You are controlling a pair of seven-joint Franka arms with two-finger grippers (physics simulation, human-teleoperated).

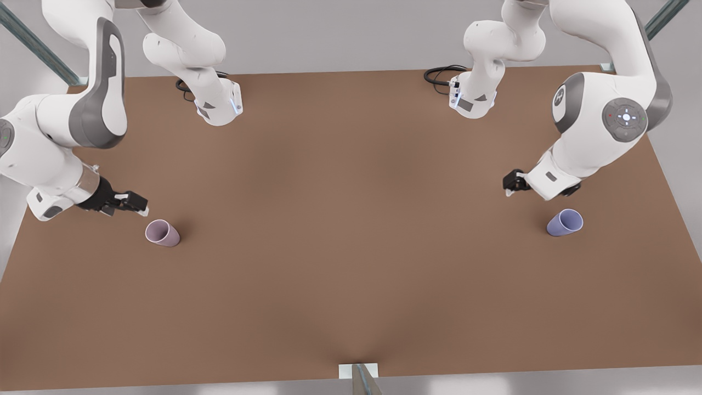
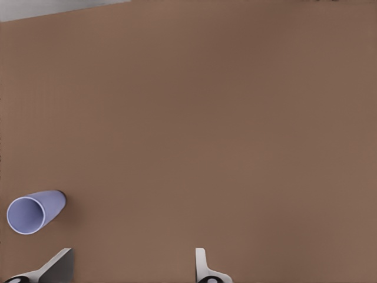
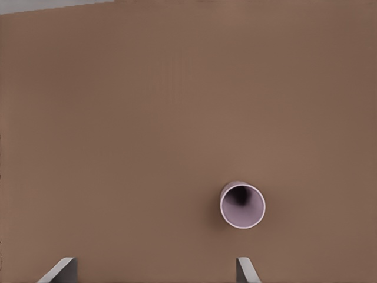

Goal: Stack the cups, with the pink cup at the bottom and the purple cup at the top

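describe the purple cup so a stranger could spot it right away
On the brown table, look to the front view's right, just below the left hand. The purple cup stands there: small, handleless, bluish lavender, unlike the pink cup far across near the right hand.

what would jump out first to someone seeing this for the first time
Two small cups far apart on a bare brown table: the pink cup near the front view's left edge, the purple cup near its right. A white arm bends over each: the right pincer sits open beside the pink cup, the left pincer open near the purple one, neither touching.
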